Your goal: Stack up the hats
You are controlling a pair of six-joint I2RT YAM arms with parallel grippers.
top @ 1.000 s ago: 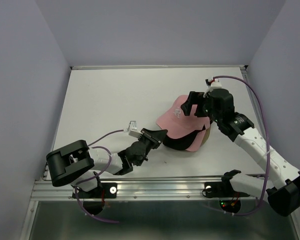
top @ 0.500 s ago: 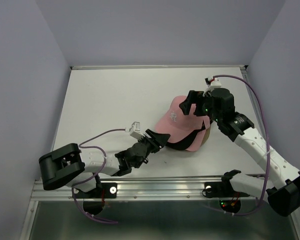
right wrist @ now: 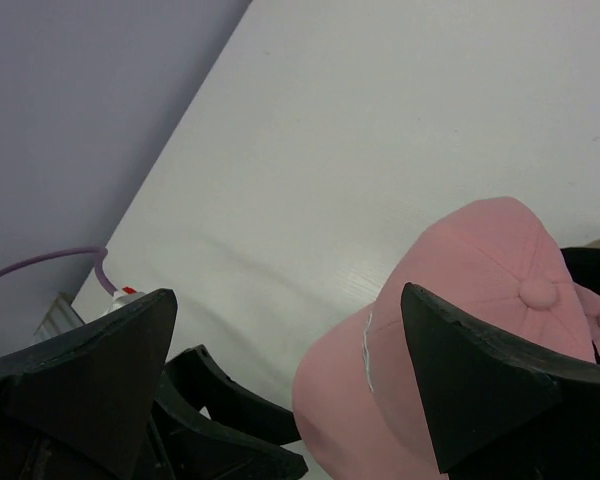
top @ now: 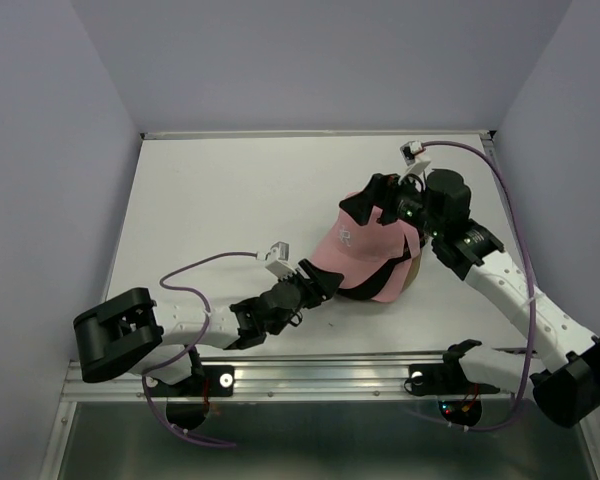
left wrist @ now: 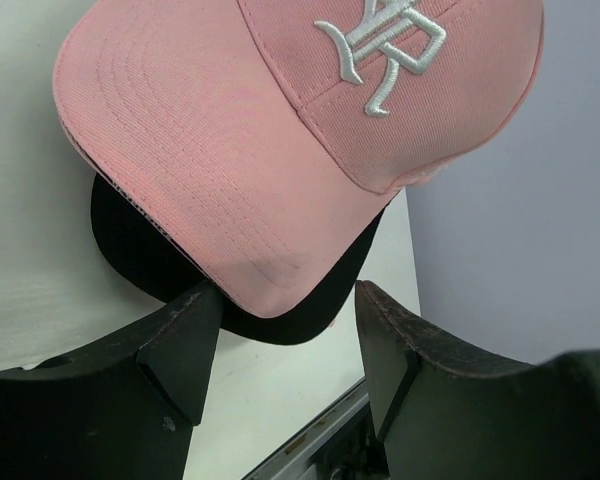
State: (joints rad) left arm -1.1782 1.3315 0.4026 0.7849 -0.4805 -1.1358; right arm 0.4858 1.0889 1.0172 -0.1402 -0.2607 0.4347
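The hats are piled at the right of the table. A pink hat (top: 365, 243) with a white embroidered letter lies on top. A black hat (top: 352, 290) sits under it, a tan one (top: 413, 270) shows at the right, and another pink brim (top: 388, 293) shows at the front. My left gripper (top: 322, 284) is open at the brim tips. In the left wrist view the pink hat's brim (left wrist: 220, 170) and the black brim (left wrist: 130, 250) end just above the gap of the left gripper (left wrist: 285, 340), unpinched. My right gripper (top: 370, 200) hovers open over the pink crown (right wrist: 480, 290), holding nothing.
The white table (top: 220, 200) stretches left and back from the pile. Lilac walls close in the left, back and right sides. A metal rail (top: 330, 370) runs along the near edge. A purple cable (top: 210, 265) arcs above the left arm.
My left gripper has opened and let go of the brims. The top pink hat has settled on the pile. My right gripper has lifted back a little from the crown.
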